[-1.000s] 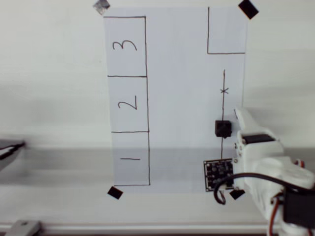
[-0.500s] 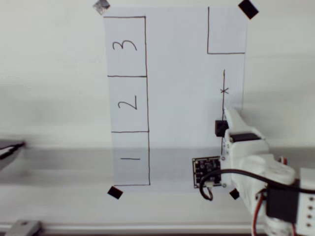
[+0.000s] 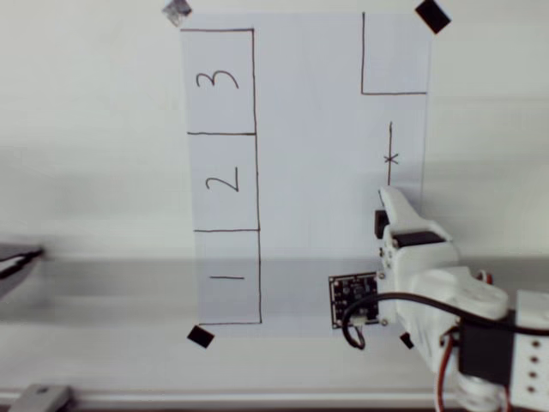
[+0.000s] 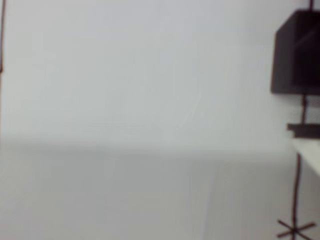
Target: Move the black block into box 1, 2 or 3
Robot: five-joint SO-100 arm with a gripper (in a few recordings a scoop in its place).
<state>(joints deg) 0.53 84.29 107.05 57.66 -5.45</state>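
The black block rests on the white paper, on a pen line at its right side; just its left edge peeks out from under my white gripper, which hangs over it. In the wrist view the black block sits at the right edge, with a white finger just below it. The frames do not show whether the jaws are open or shut. The drawn boxes lie in a column on the paper's left: box 3 at the top, box 2 in the middle, box 1 at the bottom.
An unnumbered pen box is at the paper's top right, above a pen line with a cross. Black tape pieces hold the corners. A grey object pokes in at the left edge.
The arm has slid left and forward over the black block, which was fully in view a second ago and is now mostly covered. The block itself has not moved.
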